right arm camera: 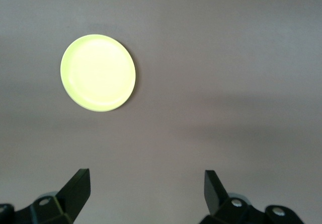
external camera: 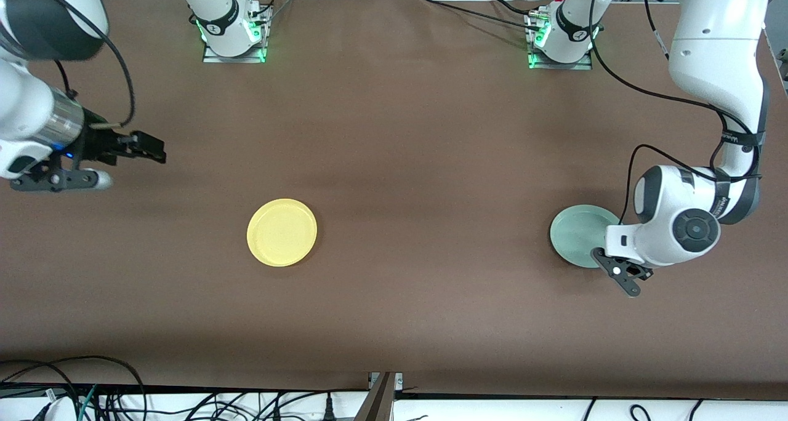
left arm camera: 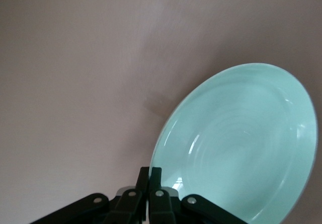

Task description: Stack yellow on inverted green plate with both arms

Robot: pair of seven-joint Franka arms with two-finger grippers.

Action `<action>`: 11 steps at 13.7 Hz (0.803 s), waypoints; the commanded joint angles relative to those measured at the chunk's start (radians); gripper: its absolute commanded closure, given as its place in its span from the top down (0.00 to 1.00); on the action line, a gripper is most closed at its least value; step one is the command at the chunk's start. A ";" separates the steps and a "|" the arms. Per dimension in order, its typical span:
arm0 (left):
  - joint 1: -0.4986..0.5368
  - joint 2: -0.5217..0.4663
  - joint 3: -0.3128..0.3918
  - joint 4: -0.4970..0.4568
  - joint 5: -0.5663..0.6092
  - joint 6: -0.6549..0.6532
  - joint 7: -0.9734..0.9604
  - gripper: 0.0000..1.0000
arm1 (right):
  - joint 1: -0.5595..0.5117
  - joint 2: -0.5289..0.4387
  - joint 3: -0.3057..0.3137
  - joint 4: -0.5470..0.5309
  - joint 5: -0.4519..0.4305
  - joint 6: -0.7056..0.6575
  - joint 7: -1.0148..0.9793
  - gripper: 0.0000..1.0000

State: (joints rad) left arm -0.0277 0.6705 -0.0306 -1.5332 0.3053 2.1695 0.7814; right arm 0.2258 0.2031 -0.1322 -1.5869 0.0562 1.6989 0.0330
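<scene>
Green plate (external camera: 578, 233), right of frame lifted off the table (external camera: 394, 162): I see left gripper (left arm camera: 149, 176) clenched on its thin rim, could slip mid-flip. Yellow plate (external camera: 282, 232) sits centre-left; right gripper (right arm camera: 147, 183) moves, released.

Yellow plate (external camera: 282, 232) lies rim-up toward the right arm's end; pale green plate (external camera: 577, 234) is held up toward the left arm's.

Even overhead light falls on the brown table (external camera: 394, 132); soft shadows (faint bands) cross it, and glare streaks the green plate (left arm camera: 236, 143), slightly blurred.
</scene>
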 commanded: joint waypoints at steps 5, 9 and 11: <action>-0.326 -0.042 0.018 0.113 0.398 -0.334 -0.391 0.00 | 0.026 0.295 0.020 -0.057 0.007 0.335 -0.009 1.00; -0.535 0.021 0.017 0.113 0.580 -0.489 -0.761 0.00 | 0.023 0.429 0.042 -0.057 0.057 0.517 -0.008 0.93; -0.648 0.075 0.029 0.113 0.659 -0.568 -0.902 0.00 | 0.023 0.458 0.042 -0.059 0.073 0.539 -0.008 0.87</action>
State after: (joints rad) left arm -0.5800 0.6870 -0.0318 -1.4406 0.8759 1.6742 0.0036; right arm 0.2524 0.6412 -0.0945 -1.6616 0.1015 2.2264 0.0330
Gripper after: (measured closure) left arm 0.974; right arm 0.084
